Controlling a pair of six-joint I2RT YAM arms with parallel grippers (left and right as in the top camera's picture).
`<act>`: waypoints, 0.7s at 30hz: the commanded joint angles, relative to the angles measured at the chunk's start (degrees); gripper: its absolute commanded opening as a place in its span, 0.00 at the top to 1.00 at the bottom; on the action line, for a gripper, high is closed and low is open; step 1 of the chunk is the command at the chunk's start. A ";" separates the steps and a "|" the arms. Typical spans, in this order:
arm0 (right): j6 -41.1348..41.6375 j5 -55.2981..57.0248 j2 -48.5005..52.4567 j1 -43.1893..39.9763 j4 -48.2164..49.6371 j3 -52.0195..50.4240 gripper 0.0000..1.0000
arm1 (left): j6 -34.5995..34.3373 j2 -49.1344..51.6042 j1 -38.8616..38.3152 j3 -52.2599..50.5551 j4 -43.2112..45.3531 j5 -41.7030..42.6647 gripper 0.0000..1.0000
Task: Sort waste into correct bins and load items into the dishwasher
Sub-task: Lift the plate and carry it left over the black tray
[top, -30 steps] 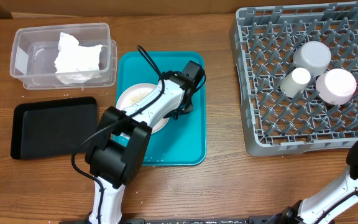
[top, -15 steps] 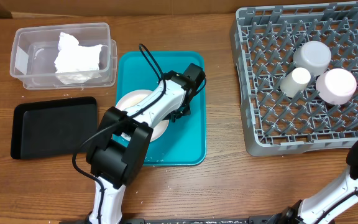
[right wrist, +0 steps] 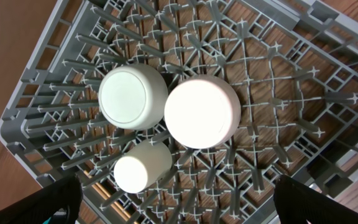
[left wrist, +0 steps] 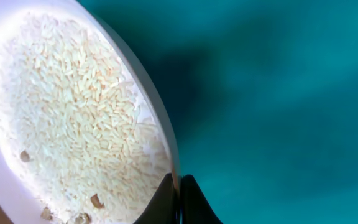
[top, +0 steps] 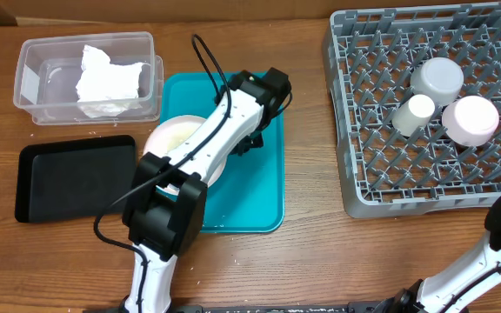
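A white plate (top: 170, 141) with rice (left wrist: 73, 106) on it is tilted over the left part of the teal tray (top: 263, 191). Its left edge reaches past the tray's edge. My left gripper (top: 243, 146) is shut on the plate's right rim; the wrist view shows both fingertips (left wrist: 180, 193) pinched on the rim. My right gripper (right wrist: 179, 205) is open and empty, high above the grey dishwasher rack (top: 381, 174). In the rack lie a grey cup (top: 437, 80), a small white cup (top: 413, 113) and a pink-white cup (top: 470, 119).
A clear plastic bin (top: 33, 83) holding crumpled white paper (top: 107, 80) stands at the back left. A black tray (top: 72, 178) lies in front of it. The rack (right wrist: 291, 81) fills the right side of the wooden table.
My left gripper has lifted and drawn the plate to the left, so it now tilts and overhangs the tray's left edge. The right arm has not moved.
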 commanded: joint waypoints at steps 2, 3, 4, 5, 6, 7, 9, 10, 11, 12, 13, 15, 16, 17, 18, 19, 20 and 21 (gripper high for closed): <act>0.26 -0.28 -0.52 0.11 0.24 0.90 0.00 | -4.35 0.28 4.66 4.90 -4.46 -4.09 0.96; 0.26 -0.28 -0.52 0.11 0.24 0.90 0.00 | -5.07 0.28 5.57 5.29 -5.20 -4.09 0.96; 0.26 -0.28 -0.52 0.11 0.24 0.90 0.00 | -5.90 0.28 6.91 5.84 -6.08 -4.00 0.96; 0.24 -0.28 -0.52 0.11 0.24 0.90 0.00 | -6.27 0.28 8.31 6.29 -6.78 -3.76 0.96; 0.26 -0.28 -0.52 0.11 0.24 0.90 0.00 | -6.25 0.28 9.57 6.64 -7.06 -3.34 0.96; 0.26 -0.28 -0.52 0.11 0.24 0.90 0.00 | -6.25 0.28 11.17 7.08 -7.52 -2.67 0.96; 0.26 -0.28 -0.52 0.11 0.24 0.90 0.00 | -6.27 0.28 15.96 8.04 -8.44 0.20 0.96; 0.24 -0.28 -0.52 0.11 0.24 0.90 0.00 | -6.25 0.28 17.53 8.24 -8.52 1.62 0.96; 0.24 -0.28 -0.52 0.11 0.24 0.90 0.00 | -6.25 0.26 20.06 8.48 -8.50 4.00 0.96; 0.26 -0.28 -0.52 0.11 0.24 0.90 0.00 | -6.27 0.26 21.70 8.52 -8.44 5.62 0.96; 0.26 -0.28 -0.52 0.11 0.24 0.90 0.00 | -6.25 0.24 23.34 8.52 -8.37 7.34 0.96; 0.24 -0.28 -0.52 0.11 0.24 0.90 0.00 | -6.23 0.24 27.74 8.52 -8.31 11.21 0.96; 0.26 -0.28 -0.52 0.11 0.24 0.90 0.00 | -5.99 0.24 29.38 8.52 -8.13 12.57 0.96; 0.24 -0.28 -0.52 0.11 0.24 0.90 0.00 | -5.90 0.24 30.71 8.52 -7.93 13.62 0.96; 0.26 -0.28 -0.52 0.11 0.24 0.90 0.00 | -5.46 0.24 32.24 8.52 -7.61 15.17 0.96; 0.24 -0.28 -0.52 0.11 0.24 0.90 0.00 | -4.66 0.24 33.81 8.52 -7.15 17.03 0.96; 0.24 -0.28 -0.52 0.11 0.24 0.90 0.00 | -4.22 0.24 34.75 8.52 -6.80 18.29 0.96; 0.24 -0.28 -0.52 0.11 0.24 0.90 0.00 | -3.56 0.24 36.06 8.52 -6.21 20.13 0.96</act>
